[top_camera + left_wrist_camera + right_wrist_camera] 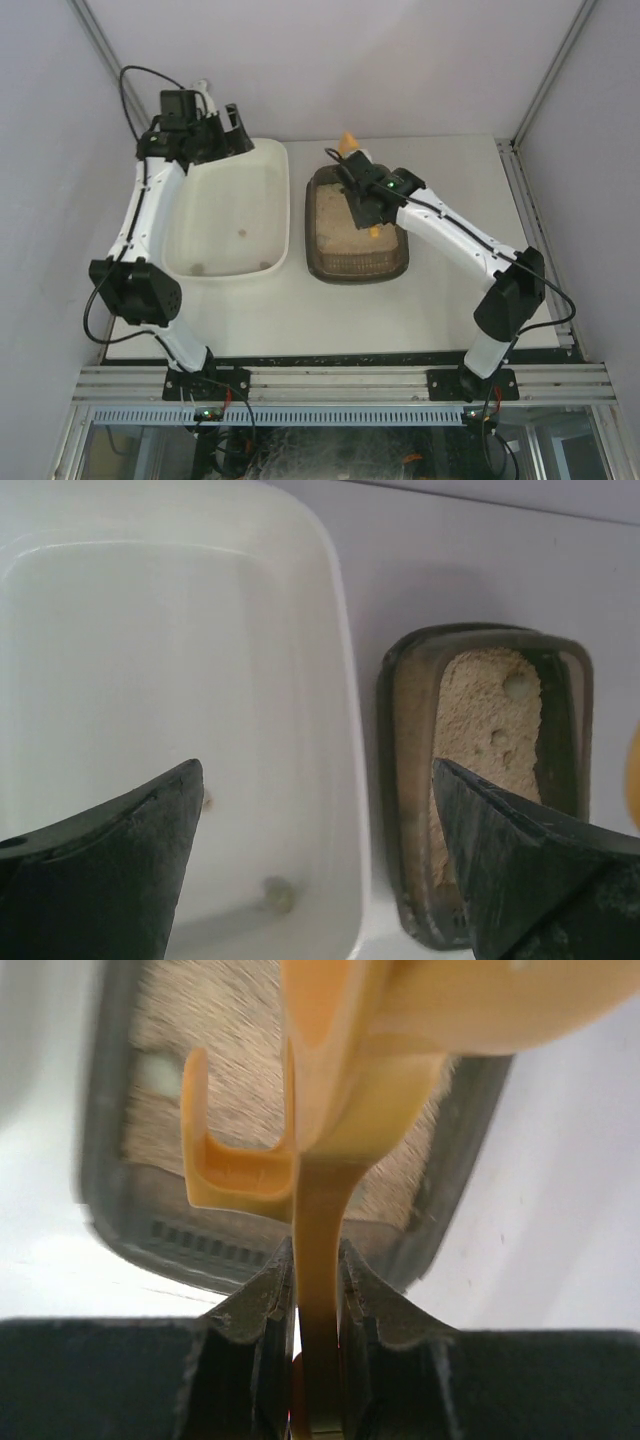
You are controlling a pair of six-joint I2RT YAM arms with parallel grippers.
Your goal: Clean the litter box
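While the right claw (318, 1260) is clamped on the flat handle of an orange scoop (330, 1110) over the litter box (355, 272) (middle of the counter (330, 320), just right of the white tub (225, 215)), the left claw (318, 775) gapes empty above that tub's far left corner.

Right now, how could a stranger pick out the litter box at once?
On the white table, two trays lie side by side. The litter box is the right-hand one. Unlike the larger white tub, it is dark brown-grey, smaller, and holds beige granules.
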